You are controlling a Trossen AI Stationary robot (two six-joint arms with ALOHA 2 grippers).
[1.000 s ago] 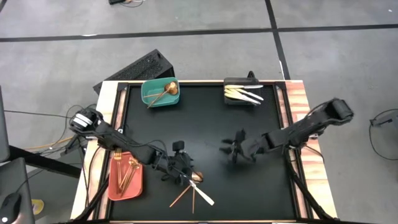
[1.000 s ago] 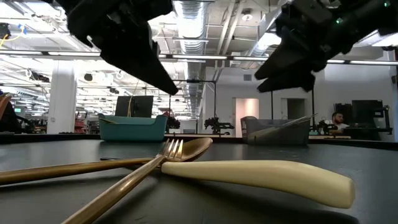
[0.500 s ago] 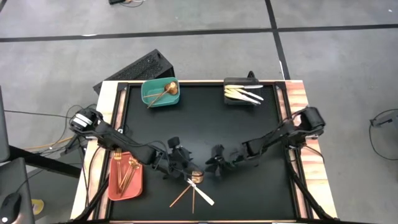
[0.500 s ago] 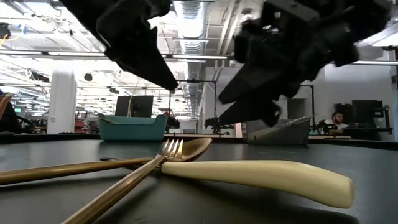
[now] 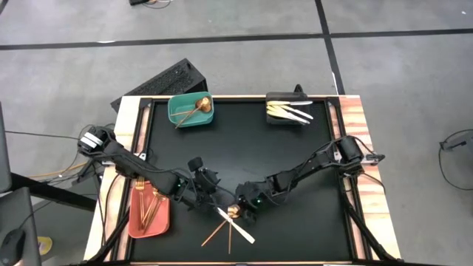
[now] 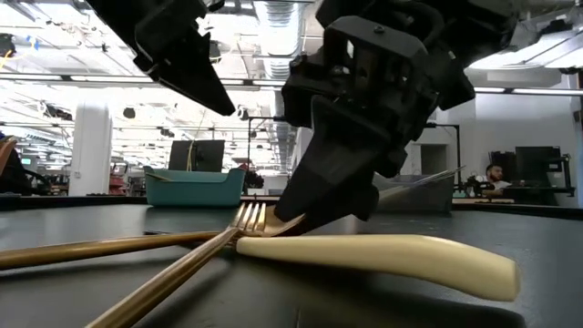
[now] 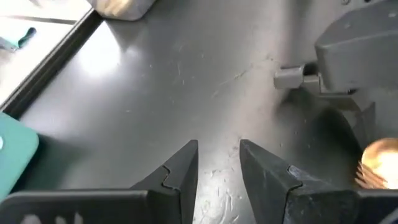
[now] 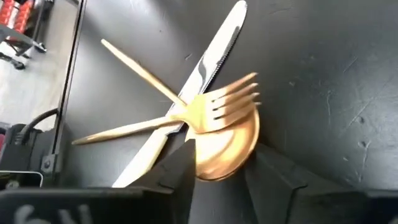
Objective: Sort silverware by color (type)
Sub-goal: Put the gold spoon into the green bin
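Note:
A gold spoon [image 8: 231, 144], a gold fork [image 8: 225, 103] and a white-handled knife [image 8: 211, 53] lie crossed in a small pile [image 5: 230, 222] near the table's near edge. The fork's tines rest on the spoon's bowl, and both lie over the knife. My right gripper [image 8: 221, 158] is open and low over the pile, one finger on each side of the spoon's bowl. In the low view my right gripper [image 6: 319, 205] comes down right at the bowl. My left gripper [image 5: 202, 183] is open and hovers over bare mat, left of the pile. My right gripper comes slanting down from the table's right, its fingers [image 8: 181, 163] straddling the spoon's bowl [image 8: 239, 155]. The bowl lies flat on the mat under the fork's tines. I cannot tell whether the fingers touch it.
A teal bin [image 5: 177, 117] at the far left holds a gold spoon. A black bin [image 5: 275, 118] at the far right holds white knives. A salmon bin [image 5: 164, 222] at the near left holds gold forks. Bare black mat [image 5: 244, 148] fills the middle.
My right gripper has swept from the table's middle right toward the near left and come down onto the pile, ending around the spoon's bowl. My left gripper has stayed about where it was, left of the pile. The utensils have stayed put.

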